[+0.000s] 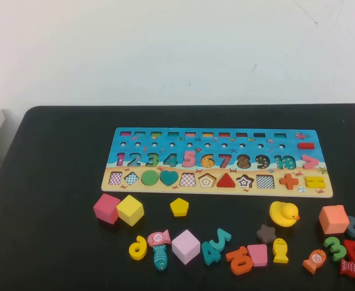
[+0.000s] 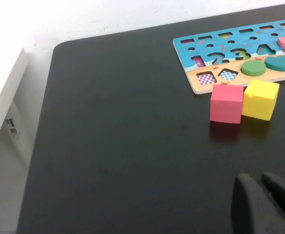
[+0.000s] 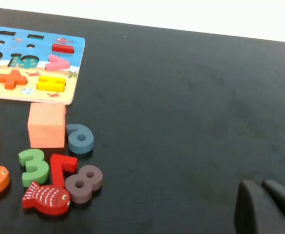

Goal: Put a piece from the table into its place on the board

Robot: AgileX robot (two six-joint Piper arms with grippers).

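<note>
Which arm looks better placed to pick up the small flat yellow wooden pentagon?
Probably left. The yellow pentagon lies left of centre, near the yellow cube that the shut left gripper faces. The right gripper, shut too, overlooks the table's far right.

Flat yellow pentagon piece (image 1: 179, 207) lying loose on the black table (image 1: 56, 182), just off the board's near long edge. Long rectangular board (image 1: 216, 162), blue above and sandy below, lying flat toward the table's far edge. Pentagon recess (image 1: 207, 180) in the sandy strip, unfilled, nested outlines visible
</note>
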